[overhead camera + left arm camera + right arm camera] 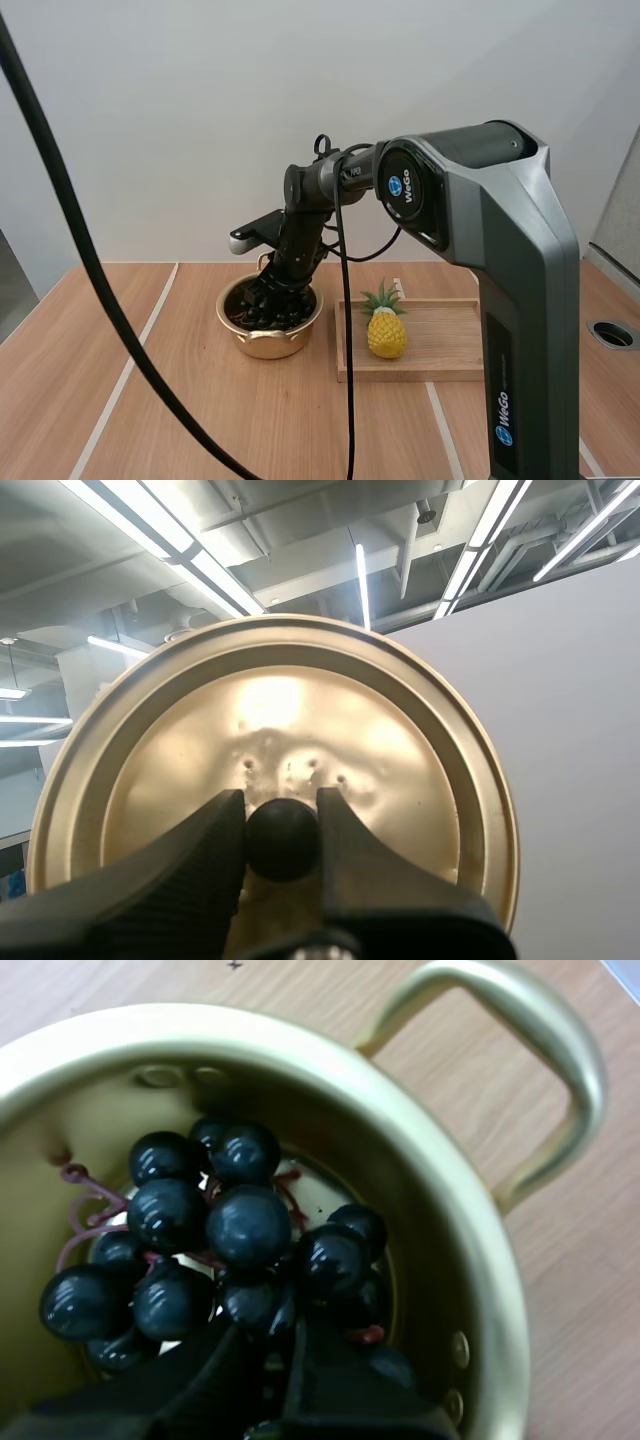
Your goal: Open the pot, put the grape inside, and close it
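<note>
My left gripper [282, 825] is clamped on the black knob [282, 842] of the lid [300, 710], one finger on each side, and holds the lid up off the table, so the closing step waits on that arm. At the pot [268, 345], which stands open on the table [200, 420], my right gripper [290, 1345] reaches down inside. Its fingers are drawn almost together with their tips buried in the grapes [240, 1225], so I judge it has the bunch pinched. The grapes sit inside the pot walls, low against the bottom. To finish this step well I would part the fingers only slightly, let the bunch settle, then lift straight up. I would watch that no stem snags a tip and that the arm clears the rim and the handle [540, 1070]. Just right of the pot lies a wooden tray [450, 345] with a toy pineapple [386, 332] on it. It is near enough that a sideways retreat could brush it, so I would go up rather than across. Nothing else crowds the pot's mouth for the lid.
</note>
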### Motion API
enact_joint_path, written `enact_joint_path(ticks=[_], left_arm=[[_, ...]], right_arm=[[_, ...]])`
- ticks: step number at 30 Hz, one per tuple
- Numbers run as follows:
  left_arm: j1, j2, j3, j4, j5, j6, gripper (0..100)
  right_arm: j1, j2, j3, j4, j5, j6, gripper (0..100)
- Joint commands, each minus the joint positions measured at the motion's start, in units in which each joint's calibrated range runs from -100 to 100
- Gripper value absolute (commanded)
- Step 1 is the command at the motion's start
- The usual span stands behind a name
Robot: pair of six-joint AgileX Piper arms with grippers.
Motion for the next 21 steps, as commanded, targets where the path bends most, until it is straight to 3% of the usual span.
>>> enact_joint_path(ticks=[1,3,5,7,21], left_arm=[[-0.05,-0.35,-0.31,0.46,0.11,-0.15,0],[-0.05,-0.35,-0.31,0.58,0.32,-0.07,0],[-0.05,-0.35,-0.31,0.58,0.65,-0.08,0],[-0.05,-0.35,-0.31,0.58,0.82,-0.08,0],[-0.05,-0.35,-0.31,0.58,4.14,-0.08,0]], right_arm=[[-0.06,0.05,0.27,-1.24,2.13,4.17,8],[-0.06,-0.39,0.27,-1.24,2.31,4.77,35],[-0.06,-0.99,0.14,-1.24,2.64,4.77,71],[-0.06,-1.6,0.14,-1.24,2.64,4.77,100],[-0.06,-8.68,-3.24,2.5,3.37,4.87,100]])
